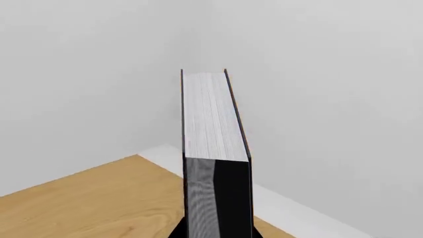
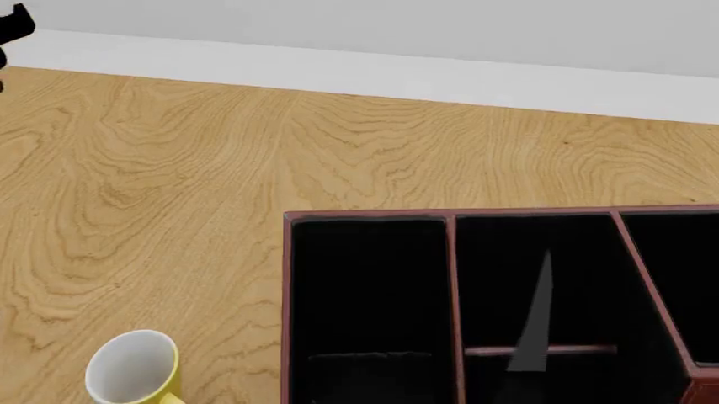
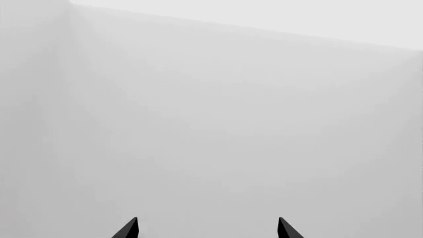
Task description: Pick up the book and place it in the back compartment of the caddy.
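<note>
book: seen only in left wrist view, close to the camera, standing on edge, white page block facing up, black covers on both sides; raised above the wooden floor, backdrop is a white wall corner
left gripper: fingertips visible at the bottom of left wrist view; book fills the spot between them, dark fingertips flank its near end; can't tell jaw state. A black bit at the far-left edge of head view, unclear what it is
caddy: head view, near right; reddish-brown rims and dividers, black inside; three far compartments side by side, a cross divider in the middle one; no book in any visible compartment
mug: yellow, white inside, near left, well left of the caddy
floor: light wood grain, white baseboard along the far edge
right gripper: two dark fingertips set wide apart, nothing between them, pointing at blank white wall
</note>
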Motion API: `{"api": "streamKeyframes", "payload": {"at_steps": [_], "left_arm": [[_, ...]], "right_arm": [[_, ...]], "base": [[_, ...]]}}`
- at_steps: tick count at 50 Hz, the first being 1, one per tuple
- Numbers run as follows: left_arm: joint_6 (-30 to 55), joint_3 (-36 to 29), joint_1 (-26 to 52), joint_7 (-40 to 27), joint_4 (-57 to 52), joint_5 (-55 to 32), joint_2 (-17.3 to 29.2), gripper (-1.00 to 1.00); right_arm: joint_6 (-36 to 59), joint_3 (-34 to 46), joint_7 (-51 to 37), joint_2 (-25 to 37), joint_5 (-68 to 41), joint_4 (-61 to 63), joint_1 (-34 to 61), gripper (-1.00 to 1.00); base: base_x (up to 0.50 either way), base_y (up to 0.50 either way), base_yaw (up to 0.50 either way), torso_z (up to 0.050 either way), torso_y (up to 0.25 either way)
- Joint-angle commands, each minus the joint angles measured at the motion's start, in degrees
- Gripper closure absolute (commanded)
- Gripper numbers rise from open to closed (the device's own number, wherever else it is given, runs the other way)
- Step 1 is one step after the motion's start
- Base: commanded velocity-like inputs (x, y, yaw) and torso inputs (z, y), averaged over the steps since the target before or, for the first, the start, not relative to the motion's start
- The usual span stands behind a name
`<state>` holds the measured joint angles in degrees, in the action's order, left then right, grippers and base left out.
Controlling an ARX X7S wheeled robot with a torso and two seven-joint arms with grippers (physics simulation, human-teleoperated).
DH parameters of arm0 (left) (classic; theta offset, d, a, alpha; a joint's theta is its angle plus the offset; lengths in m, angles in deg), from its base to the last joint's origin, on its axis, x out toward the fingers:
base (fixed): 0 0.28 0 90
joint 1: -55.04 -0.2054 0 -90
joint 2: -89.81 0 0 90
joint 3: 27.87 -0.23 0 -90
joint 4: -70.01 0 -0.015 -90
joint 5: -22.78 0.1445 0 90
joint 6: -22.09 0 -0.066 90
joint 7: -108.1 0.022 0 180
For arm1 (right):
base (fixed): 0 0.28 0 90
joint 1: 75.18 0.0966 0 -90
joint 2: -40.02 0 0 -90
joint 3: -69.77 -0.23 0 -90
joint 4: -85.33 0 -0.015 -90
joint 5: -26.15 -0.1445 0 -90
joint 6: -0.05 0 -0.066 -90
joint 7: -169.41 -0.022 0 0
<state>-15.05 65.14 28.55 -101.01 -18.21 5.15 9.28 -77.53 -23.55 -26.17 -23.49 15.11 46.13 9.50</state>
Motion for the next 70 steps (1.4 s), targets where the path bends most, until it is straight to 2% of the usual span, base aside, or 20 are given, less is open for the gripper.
{"api": "streamKeyframes", "payload": {"at_steps": [1,23,34,36,37,43,58,69,70], "left_arm": [[3.73,-0.41,4.96,5.49,-4.25,-4.84,-1.94,1.0],[17.52,-7.23,8.28,14.55,-17.39,-18.54,-3.93,1.0],[20.48,-9.85,9.21,15.51,-21.09,-23.34,-5.66,1.0],[20.69,-10.1,9.77,15.75,-21.24,-24.07,-5.76,1.0],[20.84,-10.03,9.95,15.81,-21.23,-24.62,-6.06,1.0],[20.36,-12.18,9.79,17.01,-21.75,-26.25,-6.2,1.0],[18.92,-15.21,9.97,18.03,-21.41,-28.49,-5.38,1.0],[20.88,-16.35,10.7,17.93,-23.0,-32.04,-4.83,1.0],[21.37,-16.52,10.72,17.73,-23.51,-32.43,-4.68,1.0]], "right_arm": [[0.41,-2.88,0.27,-0.65,1.59,4.43,-4.68,-1.0],[-0.65,-5.4,-1.0,-0.31,0.89,7.41,-9.01,-1.0],[-6.96,-8.23,-4.18,0.28,1.03,9.12,-17.41,-1.0],[-14.45,-5.49,-0.53,0.84,-0.11,-8.07,-5.8,-1.0],[-16.56,-5.09,0.26,0.84,0.19,-11.52,-4.65,-1.0],[-1.98,-0.85,-2.66,1.08,3.06,-0.94,0.05,-1.0],[-5.15,-8.36,-2.84,1.47,-1.29,0.27,-5.52,-1.0],[4.45,-16.5,-5.17,5.41,-5.99,8.4,-6.91,-1.0],[4.61,-18.26,-7.01,7.32,-7.6,9.14,-8.64,-1.0]], "base": [[0.0,0.0,0.0,0.0,0.0],[0.0,0.0,0.0,0.0,0.002],[0.0,0.0,0.0,0.0,0.002],[0.0,0.0,0.0,0.0,0.0],[0.0,0.0,0.0,0.0,0.0],[0.0,0.0,0.0,0.0,0.002],[0.0,0.0,0.0,0.0,0.001],[0.0,0.0,0.0,0.001,0.002],[0.0,0.0,0.0,0.0,0.0]]}}
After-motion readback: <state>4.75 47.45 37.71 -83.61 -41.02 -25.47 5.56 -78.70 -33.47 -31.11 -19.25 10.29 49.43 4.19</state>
